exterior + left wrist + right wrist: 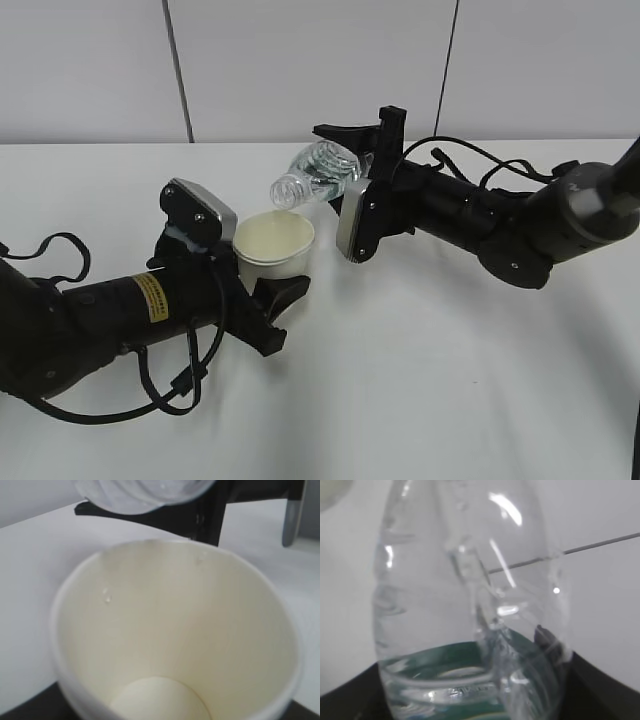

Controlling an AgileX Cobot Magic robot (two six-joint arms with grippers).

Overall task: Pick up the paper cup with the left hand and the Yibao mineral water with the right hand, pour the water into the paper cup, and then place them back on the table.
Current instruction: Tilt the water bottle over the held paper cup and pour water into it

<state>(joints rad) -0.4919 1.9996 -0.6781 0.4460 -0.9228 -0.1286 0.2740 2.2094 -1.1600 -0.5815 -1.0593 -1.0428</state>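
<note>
My left gripper (pixel 262 296) is shut on the cream-white paper cup (pixel 273 245) and holds it upright above the white table (pixel 440 390). The cup fills the left wrist view (pixel 175 630), with a few droplets on its inner wall. My right gripper (pixel 365 165) is shut on the Yibao mineral water bottle (pixel 318 172), tipped on its side with the open neck (pixel 286 190) pointing down-left just above the cup's rim. In the right wrist view the clear bottle (pixel 470 595) with its green label band (pixel 465 652) fills the frame. The bottle's neck end shows at the top of the left wrist view (pixel 145 492).
A pale panelled wall (pixel 300 60) runs behind the table's far edge. Both black arms lie low across the table, the left arm's cables (pixel 170 385) looping at the front left, the right arm's cables (pixel 500 170) at the back right.
</note>
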